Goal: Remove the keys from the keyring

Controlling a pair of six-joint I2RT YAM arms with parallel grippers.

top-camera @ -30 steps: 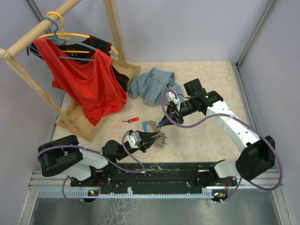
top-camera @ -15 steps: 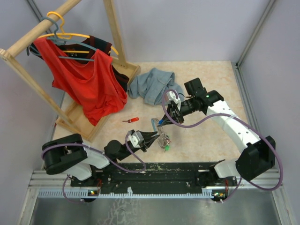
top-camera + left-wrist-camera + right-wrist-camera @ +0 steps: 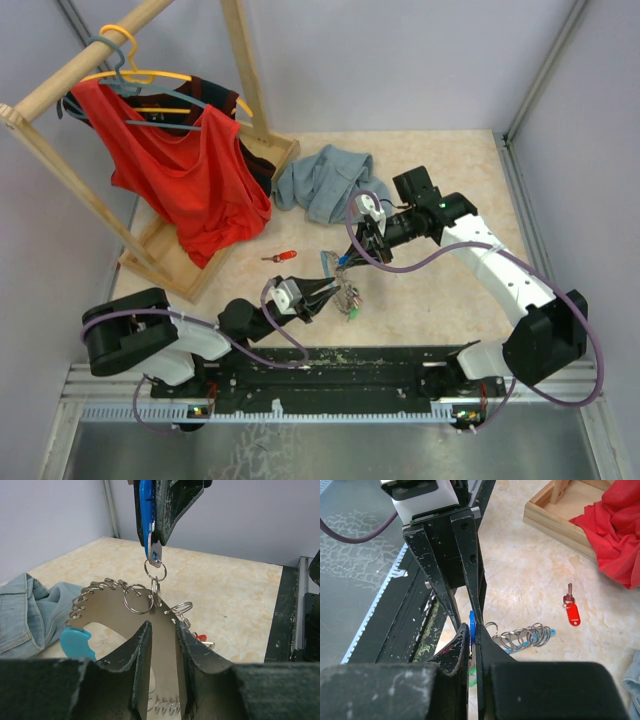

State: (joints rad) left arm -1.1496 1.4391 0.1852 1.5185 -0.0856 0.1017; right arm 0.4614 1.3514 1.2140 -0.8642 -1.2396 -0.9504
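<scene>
Left tool [image 3: 161, 629] part open near keyring, arm stretched low over counter [image 3: 420, 300]; right tool [image 3: 473, 630], arm folded in from the right, clamps blue key [image 3: 145, 510], seemingly just above.

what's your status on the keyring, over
Left gripper part open near the keyring. Right gripper shut on blue key, linked to it by small rings. Red key loose on the table, nothing seen in the way.
</scene>
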